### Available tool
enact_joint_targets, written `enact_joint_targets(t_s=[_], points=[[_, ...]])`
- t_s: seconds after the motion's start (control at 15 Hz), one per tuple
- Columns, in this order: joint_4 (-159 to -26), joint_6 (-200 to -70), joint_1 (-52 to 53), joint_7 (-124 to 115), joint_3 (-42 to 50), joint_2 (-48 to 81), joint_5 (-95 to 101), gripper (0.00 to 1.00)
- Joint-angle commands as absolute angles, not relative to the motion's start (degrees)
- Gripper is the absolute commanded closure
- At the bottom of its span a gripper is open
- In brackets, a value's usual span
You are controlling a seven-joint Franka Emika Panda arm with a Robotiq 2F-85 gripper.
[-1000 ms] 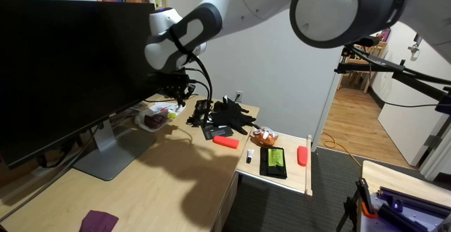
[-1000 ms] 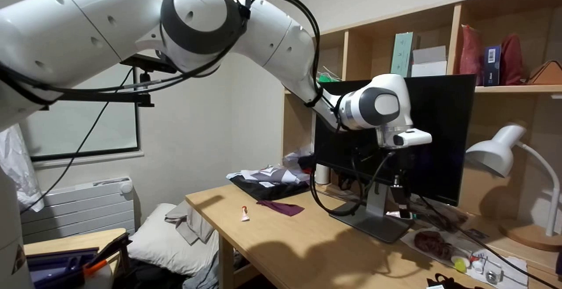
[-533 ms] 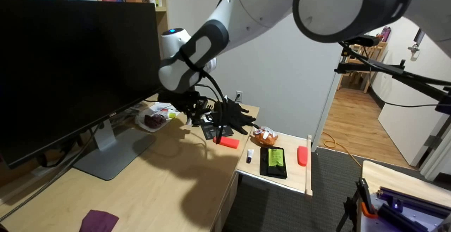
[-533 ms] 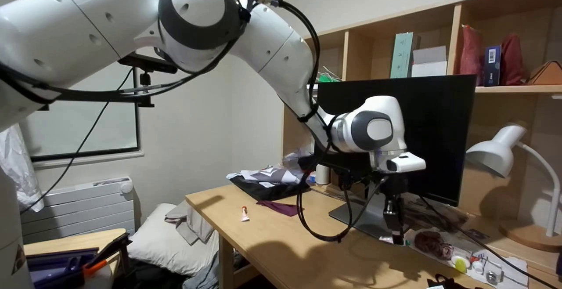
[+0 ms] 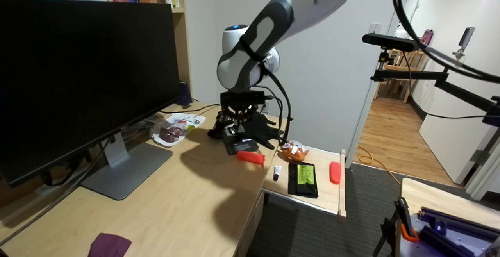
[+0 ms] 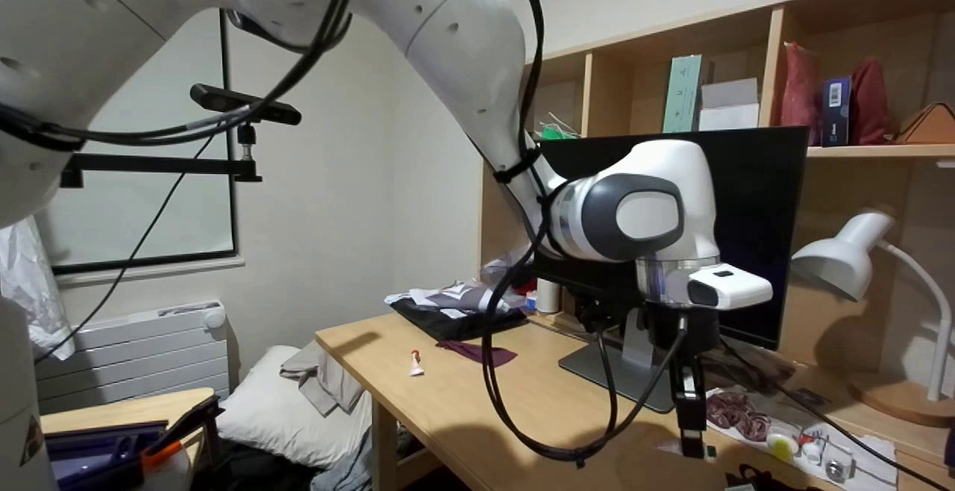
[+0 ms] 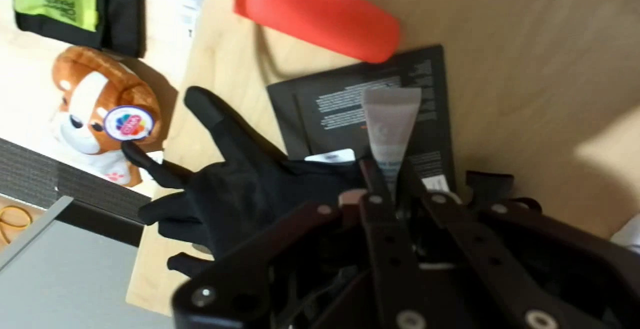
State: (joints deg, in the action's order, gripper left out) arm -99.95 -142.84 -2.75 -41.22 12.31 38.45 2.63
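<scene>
Wrist view: tube (image 7: 391, 124) is being pinched by claw (image 7: 390, 175), jaws nearly together, over black packet (image 7: 340, 129). Exterior view: tube is being held above desk (image 5: 168, 214). Exterior view: monitor (image 6: 757, 200) is being partly hidden by arm (image 6: 649, 215).

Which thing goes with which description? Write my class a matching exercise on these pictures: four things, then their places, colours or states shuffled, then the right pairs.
1. Tube
2. Toy
3. Glove
4. Monitor

A. orange and white
B. standing upright, showing no image
C. held in the gripper
D. black, lying at the edge of the desk

Pairs: 1-C; 2-A; 3-D; 4-B
</scene>
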Motion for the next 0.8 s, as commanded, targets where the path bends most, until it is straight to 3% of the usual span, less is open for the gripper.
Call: enact_joint_targets(t_s=[0.0,0.07,0.13,0.33,0.73], points=[[-114.14,-143.42,-6.63,-26.43,10.24,28.19,1.07,0.92],[-117.37,-142.78,-6.64,-24.47,10.76,25.82,1.19,0.92],[-109.23,-142.54,-4.71,-29.44,12.56,32.08,1.39,0.89],[-115.28,-142.56,-5.47,-26.27,12.37,27.92,1.67,0.89],[-115.37,-143.28,-5.34,-31.85,14.03,29.42,-0.35,0.92]])
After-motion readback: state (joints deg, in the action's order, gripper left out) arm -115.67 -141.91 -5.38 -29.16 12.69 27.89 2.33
